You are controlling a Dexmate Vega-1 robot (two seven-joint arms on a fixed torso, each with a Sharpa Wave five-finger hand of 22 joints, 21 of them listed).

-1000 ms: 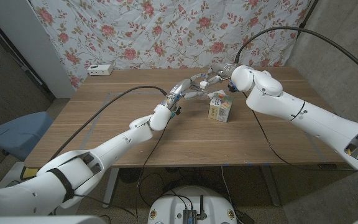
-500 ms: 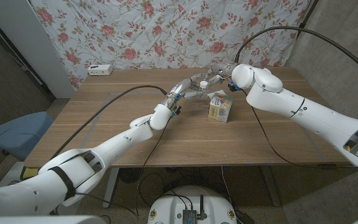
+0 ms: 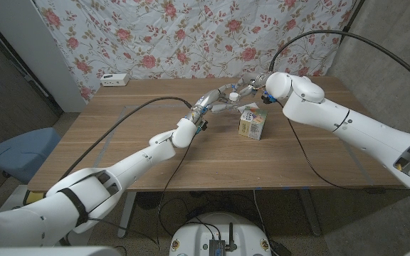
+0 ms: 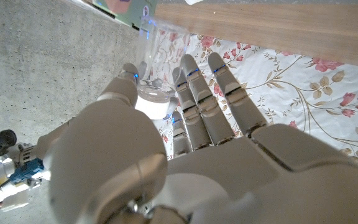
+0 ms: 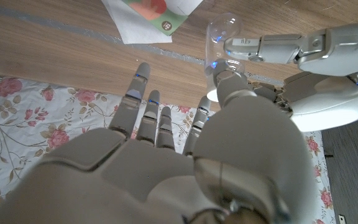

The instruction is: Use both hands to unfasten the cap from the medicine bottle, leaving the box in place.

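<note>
One bottle [image 3: 231, 98], one box [image 3: 252, 123].

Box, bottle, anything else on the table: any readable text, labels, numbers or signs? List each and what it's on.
No text can be read in any view.
Box: coloured print on its faces, too small and blurred in the head view; the wrist views catch only a corner with a green patch and a small round mark, unreadable.
Medicine bottle: clear plastic, white cap, no readable label.
White device at the table's far edge: no legible marking.
</note>
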